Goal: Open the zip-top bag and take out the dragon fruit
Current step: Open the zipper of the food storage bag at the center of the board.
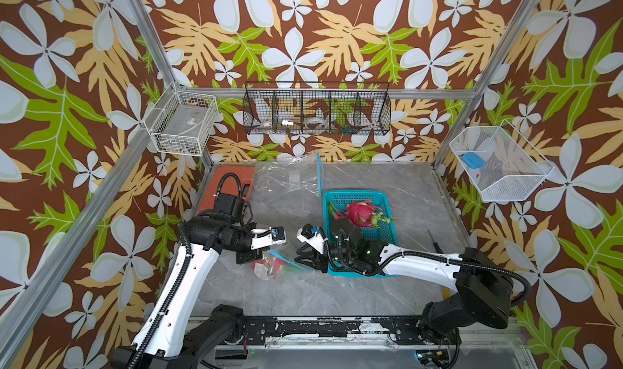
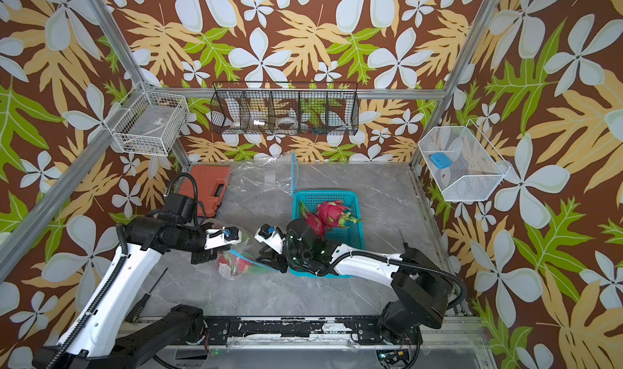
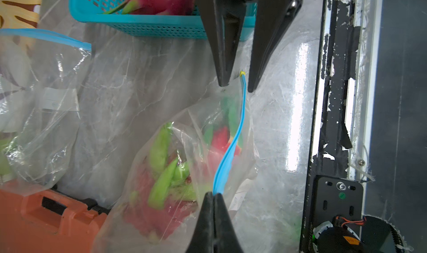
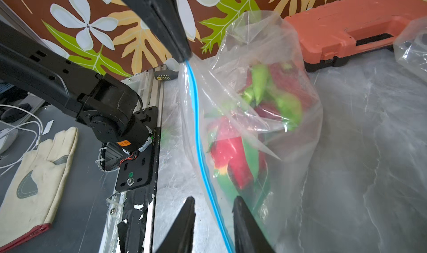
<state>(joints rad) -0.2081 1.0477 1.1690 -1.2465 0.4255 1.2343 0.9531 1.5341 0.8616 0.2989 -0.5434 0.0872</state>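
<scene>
A clear zip-top bag (image 1: 273,266) with a blue zip strip (image 3: 231,148) lies on the grey table between my two grippers. Inside it show magenta dragon fruit (image 4: 231,152) with green scales (image 3: 161,171). My left gripper (image 3: 213,194) is shut on one end of the zip strip; its tips also appear in the right wrist view, left gripper (image 4: 184,55). At the strip's other end my right gripper (image 4: 215,197) stands open, with one finger on each side of the strip (image 4: 208,189). Two more dragon fruit (image 1: 360,212) (image 2: 315,224) lie in the teal basket (image 1: 381,199).
An empty clear zip bag (image 1: 290,178) lies at the back of the table beside an orange tool case (image 1: 232,178). The teal basket sits right behind my right arm. A black tool (image 2: 145,300) lies at the front left. Wire baskets hang on the walls.
</scene>
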